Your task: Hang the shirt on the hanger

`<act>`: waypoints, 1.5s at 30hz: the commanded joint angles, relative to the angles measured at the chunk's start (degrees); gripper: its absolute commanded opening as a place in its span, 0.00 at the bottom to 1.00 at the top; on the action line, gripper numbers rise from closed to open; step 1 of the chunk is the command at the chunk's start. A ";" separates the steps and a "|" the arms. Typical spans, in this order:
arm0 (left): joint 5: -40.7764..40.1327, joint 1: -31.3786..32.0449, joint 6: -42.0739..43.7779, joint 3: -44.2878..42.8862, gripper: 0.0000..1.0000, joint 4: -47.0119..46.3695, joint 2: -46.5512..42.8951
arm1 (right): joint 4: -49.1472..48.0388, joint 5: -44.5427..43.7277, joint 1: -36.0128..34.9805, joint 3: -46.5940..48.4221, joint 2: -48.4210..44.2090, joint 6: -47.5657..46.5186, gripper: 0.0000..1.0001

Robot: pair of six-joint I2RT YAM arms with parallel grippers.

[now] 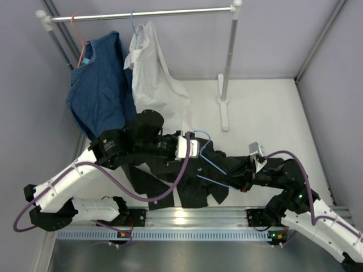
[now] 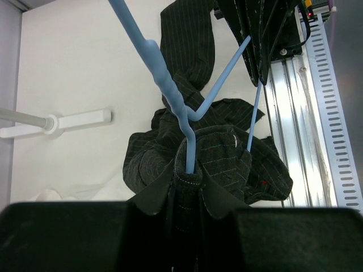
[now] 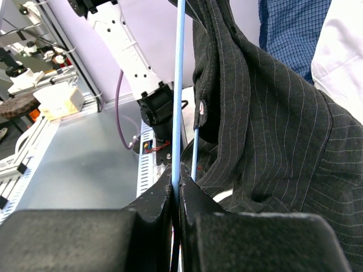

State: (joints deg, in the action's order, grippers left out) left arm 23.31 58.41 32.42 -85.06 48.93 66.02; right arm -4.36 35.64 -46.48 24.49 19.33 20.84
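The black pinstriped shirt (image 1: 195,187) hangs crumpled between my two arms, partly threaded on the light-blue wire hanger (image 1: 214,164). My left gripper (image 1: 197,148) is shut on the shirt's collar (image 2: 190,170), and the hanger's neck (image 2: 170,90) comes up through that collar. In the left wrist view the rest of the shirt (image 2: 232,161) bunches on the table below. My right gripper (image 1: 242,182) is shut on a straight run of the hanger (image 3: 180,85), its jaws pinching the wire (image 3: 177,190). Beside it the shirt (image 3: 266,130) drapes over the frame.
A clothes rack's rail (image 1: 142,14) spans the back, with a post and foot (image 1: 224,107) at the right. A blue shirt (image 1: 99,90) on a pink hanger and a white shirt (image 1: 153,79) hang from it. An aluminium rail (image 1: 193,218) runs along the near edge.
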 commanded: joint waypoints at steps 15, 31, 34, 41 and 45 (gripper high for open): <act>-0.35 0.56 -4.91 3.13 0.00 -8.93 -3.08 | -6.55 -3.98 -1.07 2.76 1.68 -0.18 0.09; -31.39 0.56 -16.95 12.46 0.00 -23.70 -10.04 | 1.91 -25.45 -0.98 -4.10 -10.22 13.60 0.88; -32.71 0.56 -19.06 12.54 0.00 -25.27 -9.68 | -0.12 -23.68 -0.98 -2.88 -1.80 15.63 0.71; -36.49 0.56 -21.00 15.44 0.00 -28.45 -11.17 | -8.21 -28.06 -1.25 -3.40 8.17 19.32 0.61; -37.20 0.56 -20.56 17.11 0.00 -29.41 -12.40 | -14.96 -25.36 -1.60 -5.68 10.28 21.25 0.61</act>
State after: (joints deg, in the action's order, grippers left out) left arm -11.64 58.96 13.08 -68.86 26.13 56.03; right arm -8.67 9.69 -46.81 19.92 28.73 39.33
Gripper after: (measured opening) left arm 0.148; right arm 0.612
